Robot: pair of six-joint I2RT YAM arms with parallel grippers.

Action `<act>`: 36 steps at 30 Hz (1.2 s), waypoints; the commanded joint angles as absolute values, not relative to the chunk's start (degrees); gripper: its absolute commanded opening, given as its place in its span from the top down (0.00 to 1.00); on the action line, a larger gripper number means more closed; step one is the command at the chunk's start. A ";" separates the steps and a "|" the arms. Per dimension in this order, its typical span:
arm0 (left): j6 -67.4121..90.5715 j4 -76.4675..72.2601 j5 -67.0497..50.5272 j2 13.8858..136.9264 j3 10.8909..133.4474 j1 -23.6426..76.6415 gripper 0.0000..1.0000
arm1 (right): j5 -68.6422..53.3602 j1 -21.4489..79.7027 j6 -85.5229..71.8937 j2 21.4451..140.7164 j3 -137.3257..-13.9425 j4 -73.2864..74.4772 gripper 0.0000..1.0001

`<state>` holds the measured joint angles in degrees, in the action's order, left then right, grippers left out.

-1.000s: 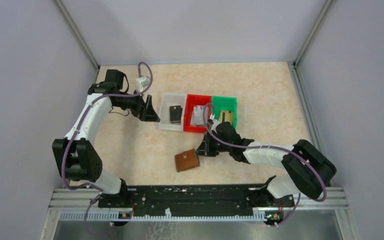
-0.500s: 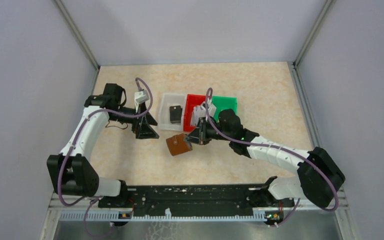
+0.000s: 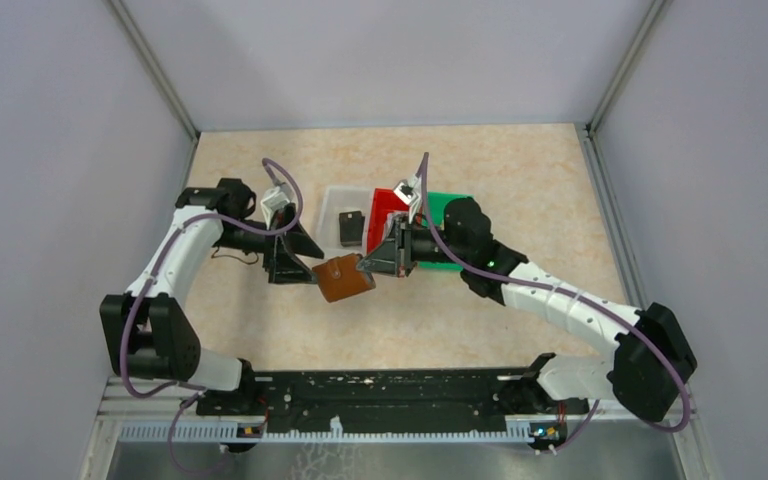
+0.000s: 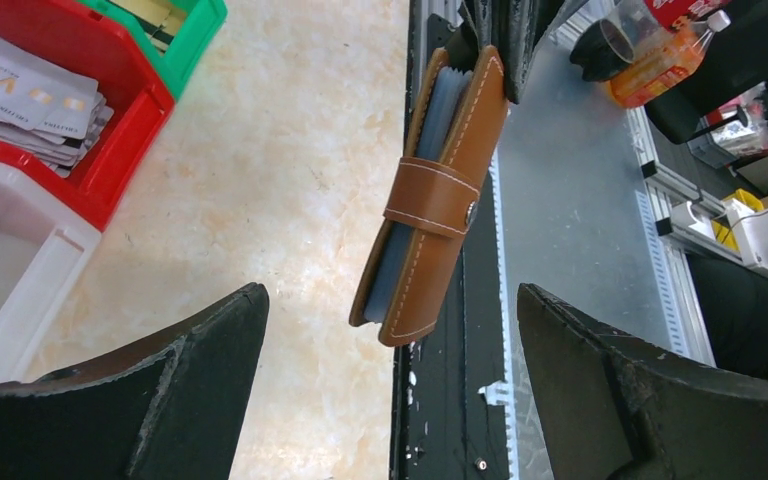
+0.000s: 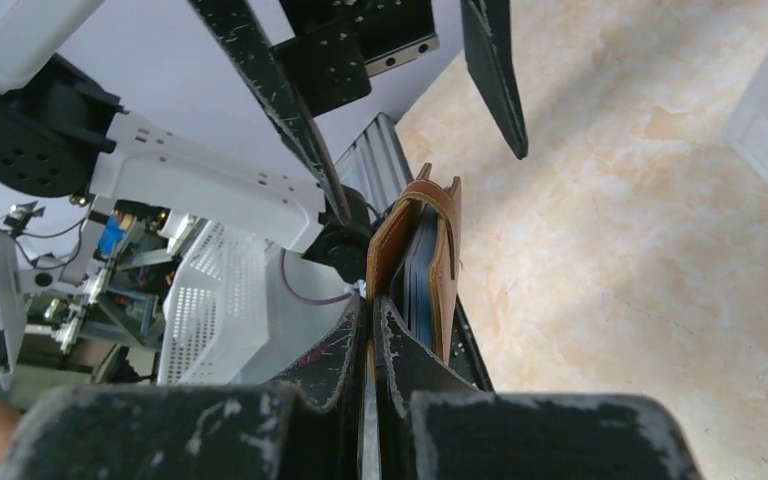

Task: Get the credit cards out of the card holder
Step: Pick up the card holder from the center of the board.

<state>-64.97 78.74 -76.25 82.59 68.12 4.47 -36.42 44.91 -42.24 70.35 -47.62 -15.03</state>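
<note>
My right gripper [image 3: 368, 265] is shut on one cover of the brown card holder [image 3: 345, 277] and holds it above the table, edge-on. In the right wrist view the holder [image 5: 415, 250] stands up from the shut fingertips [image 5: 385, 325], with bluish sleeves showing between its covers. My left gripper [image 3: 305, 268] is open just left of the holder. In the left wrist view the holder [image 4: 440, 190] hangs between its spread fingers [image 4: 210, 340], apart from both, with the snap tab across it. Silvery cards [image 4: 30, 90] lie in the red bin [image 4: 125, 130]. A black card [image 3: 350, 227] lies in the clear bin [image 3: 335, 200].
A green bin [image 3: 455, 205] stands right of the red bin [image 3: 378, 205]; a gold card [image 4: 160, 15] shows in it. The three bins sit in a row behind the grippers. The black rail [image 3: 380, 390] runs along the near table edge.
My right gripper has lifted the holder off the table and carried it left and farther from the near edge. My left gripper has moved toward the near edge, so the holder now sits between its fingers.
</note>
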 commanded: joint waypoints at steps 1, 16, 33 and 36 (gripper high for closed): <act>-62.75 77.64 -80.95 80.27 68.54 4.66 0.01 | -39.69 45.83 -43.04 67.63 -51.88 -19.35 1.00; -62.93 80.93 -86.19 78.00 67.43 6.66 0.02 | -38.95 46.70 -43.73 69.69 -54.32 -24.90 1.00; -62.16 80.33 -83.41 75.85 72.71 6.68 1.00 | -27.47 46.59 -25.04 67.61 -59.88 0.90 0.27; -62.84 79.59 -82.55 74.49 71.89 6.80 1.00 | -30.36 45.86 -17.17 70.16 -67.72 11.25 0.13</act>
